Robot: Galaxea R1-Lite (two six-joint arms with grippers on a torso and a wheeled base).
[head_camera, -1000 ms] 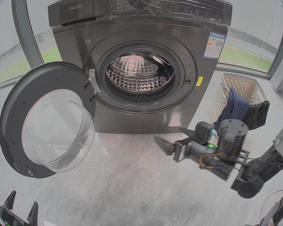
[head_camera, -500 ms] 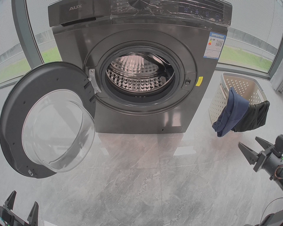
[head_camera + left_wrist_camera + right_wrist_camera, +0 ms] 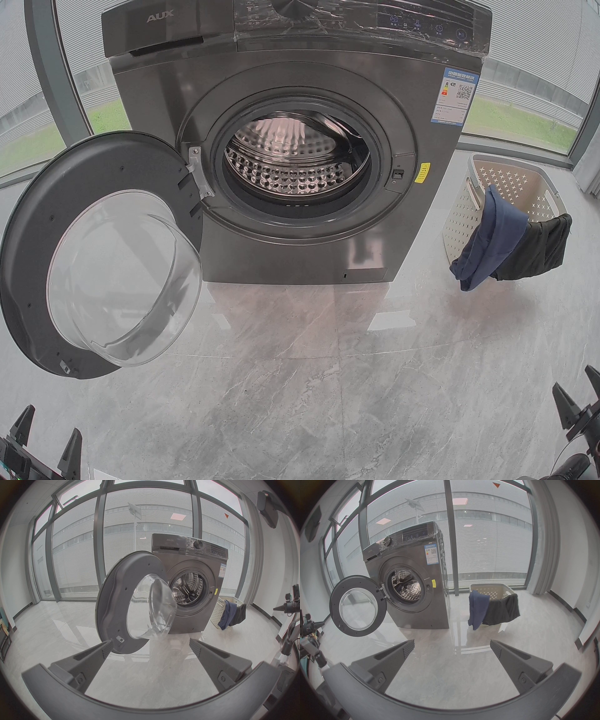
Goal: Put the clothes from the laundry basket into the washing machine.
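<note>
**Clothes.** A navy blue fabric garment (image 3: 490, 234) hangs over the near rim of the beige perforated plastic laundry basket (image 3: 519, 178), and most of its length trails down the outer wall. A black fabric garment (image 3: 539, 247) is draped over the same rim, touching the blue one on its right. Both lie half outside the basket, which leaves loose folds exposed for a pinch grasp from the front.

**Basket.** The basket stands on the pale grey marble-pattern floor (image 3: 300, 387), just beside the right flank of the dark grey metal front-loading washing machine (image 3: 294, 75). This placement keeps the transfer path short.

**Machine.** The round dark door with a clear domed window (image 3: 94, 262) is swung fully to the left, so it does not obstruct the opening. The perforated steel drum (image 3: 294, 159) appears to hold no clothes. No garment has been loaded yet.

**Tools.** The right tool (image 3: 574, 382) sits low at the right, well apart from the basket. Its fingers are spread wide and grip nothing. The left tool (image 3: 49, 431) sits low at the left, below the door. Its fingers are likewise spread wide and grip nothing.

**Next step (judgement).** The right tool is the nearer one to the basket, and the navy garment's hanging fold is the most accessible grasp point.
</note>
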